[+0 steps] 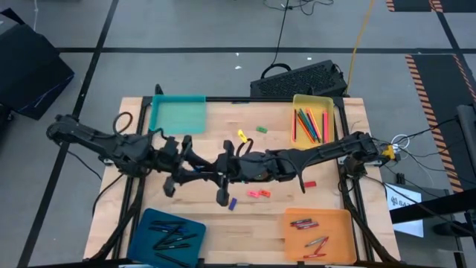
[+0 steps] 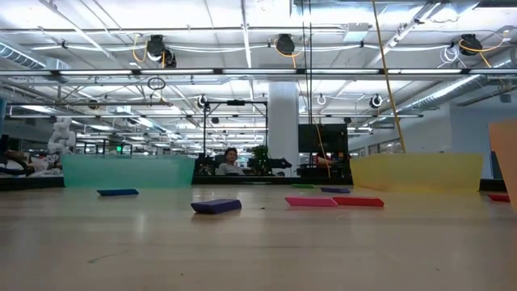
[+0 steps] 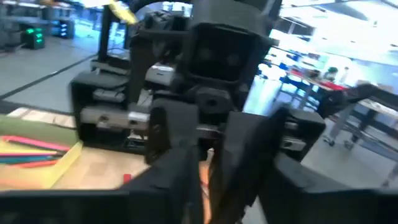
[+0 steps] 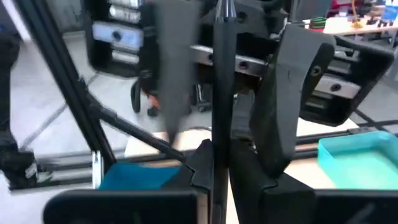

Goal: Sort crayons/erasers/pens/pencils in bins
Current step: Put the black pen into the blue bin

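Note:
My two grippers meet above the middle of the table. My right gripper (image 1: 227,173) (image 4: 221,177) is shut on a slender dark pen (image 4: 221,74). My left gripper (image 1: 208,167) faces it, open; in the right wrist view its two fingers (image 4: 291,93) stand on either side of the pen, apart from it. Small erasers lie flat on the wood: yellow (image 1: 242,136), green (image 1: 262,129), red (image 1: 309,184), pink (image 1: 256,194), purple (image 1: 232,202). The teal bin (image 1: 178,113) shows nothing inside. My right gripper pinches the pen's shaft (image 4: 219,146) between its two fingers. The fingers come level from the table's right side and lie across the pen. The pen is lifted clear of the table, one end (image 1: 222,196) pointing up.
The yellow bin (image 1: 327,100) at the far right holds pencils. Pens lie in the dark blue bin (image 1: 145,223) at the near left, crayons in the orange bin (image 1: 338,223) at the near right. A black case (image 1: 297,80) lies beyond the far edge.

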Motion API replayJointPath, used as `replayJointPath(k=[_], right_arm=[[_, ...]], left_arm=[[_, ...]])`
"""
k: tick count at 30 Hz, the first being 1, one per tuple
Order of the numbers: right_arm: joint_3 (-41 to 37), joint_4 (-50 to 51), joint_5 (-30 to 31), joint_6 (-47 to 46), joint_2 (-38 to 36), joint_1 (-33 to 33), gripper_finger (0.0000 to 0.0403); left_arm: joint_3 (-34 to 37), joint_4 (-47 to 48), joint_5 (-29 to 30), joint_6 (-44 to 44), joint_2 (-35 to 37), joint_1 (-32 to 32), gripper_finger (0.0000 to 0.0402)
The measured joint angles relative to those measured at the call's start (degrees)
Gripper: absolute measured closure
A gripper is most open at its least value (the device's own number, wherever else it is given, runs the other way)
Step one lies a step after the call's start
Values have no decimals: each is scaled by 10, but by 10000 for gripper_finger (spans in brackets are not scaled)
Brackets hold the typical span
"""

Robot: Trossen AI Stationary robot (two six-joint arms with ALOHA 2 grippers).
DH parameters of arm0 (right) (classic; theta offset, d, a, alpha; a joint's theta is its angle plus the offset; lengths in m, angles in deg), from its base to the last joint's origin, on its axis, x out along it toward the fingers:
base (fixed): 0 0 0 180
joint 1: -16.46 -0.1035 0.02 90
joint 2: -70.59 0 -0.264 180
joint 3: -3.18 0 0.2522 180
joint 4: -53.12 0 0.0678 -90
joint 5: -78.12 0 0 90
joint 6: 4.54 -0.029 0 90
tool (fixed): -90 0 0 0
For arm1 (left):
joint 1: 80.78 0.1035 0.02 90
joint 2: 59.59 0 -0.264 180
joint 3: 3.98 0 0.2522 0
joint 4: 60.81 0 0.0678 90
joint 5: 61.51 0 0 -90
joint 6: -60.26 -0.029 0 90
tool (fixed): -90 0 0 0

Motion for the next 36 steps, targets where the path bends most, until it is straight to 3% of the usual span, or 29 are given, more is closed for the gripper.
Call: replayJointPath(k=[3,5,9,14,19,22,27,32,36], right_arm=[[-1,5,7,23,-7,-3,378],[-1,14,3,28,-15,-4,377],[-1,41,2,41,-33,-4,357],[0,91,-12,63,-52,-7,277],[0,113,-19,88,-51,-6,189],[-1,175,-14,92,-51,-6,155],[-76,205,17,39,-50,-9,137],[-176,144,30,9,-49,-10,139],[-173,126,61,5,-47,-27,151]], left_arm=[[-1,-2,23,17,-8,-1,342],[-1,-3,44,12,-8,-4,379],[-3,-2,73,16,-6,-7,380],[-12,43,79,20,-4,-7,381],[-12,165,85,73,1,-20,381],[-13,283,72,151,2,-43,381],[-12,408,-11,326,-48,-144,381],[-12,360,-77,485,-141,-300,381],[-12,317,-76,564,-235,-381,381]])
